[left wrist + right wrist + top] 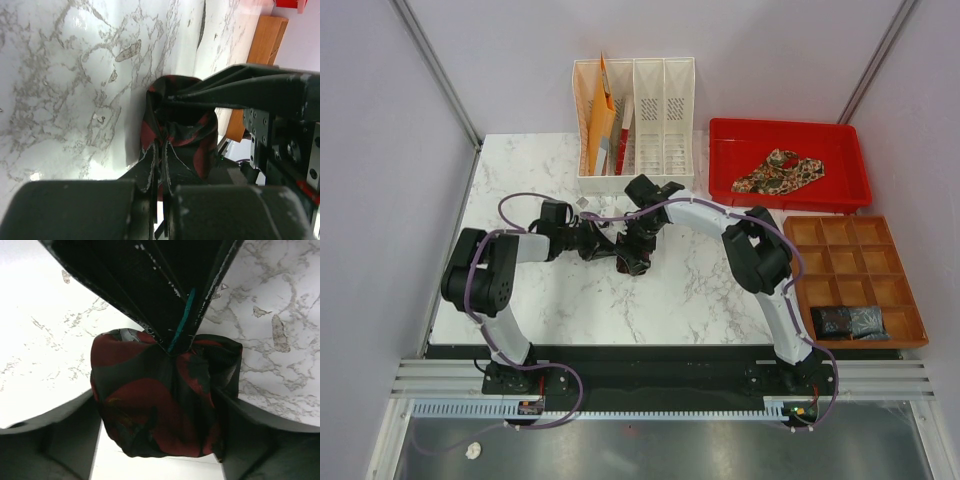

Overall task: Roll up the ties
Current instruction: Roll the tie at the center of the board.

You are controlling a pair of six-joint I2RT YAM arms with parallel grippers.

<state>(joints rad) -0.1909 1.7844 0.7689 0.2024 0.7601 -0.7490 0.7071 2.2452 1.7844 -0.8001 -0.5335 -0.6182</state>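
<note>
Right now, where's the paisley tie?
In the top view, the paisley tie lies inside the red tray at the far right, just behind the wooden compartment box.

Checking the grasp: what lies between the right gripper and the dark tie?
Nothing. In the right wrist view the rolled dark tie sits directly between the open fingers of the right gripper, with the left gripper pinching its top.

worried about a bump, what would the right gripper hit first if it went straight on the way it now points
The rolled dark red-and-black fabric tie, sitting between the right gripper's open fingers; just beyond are the left gripper's black fingers pinching it, though depth is unclear.
</note>
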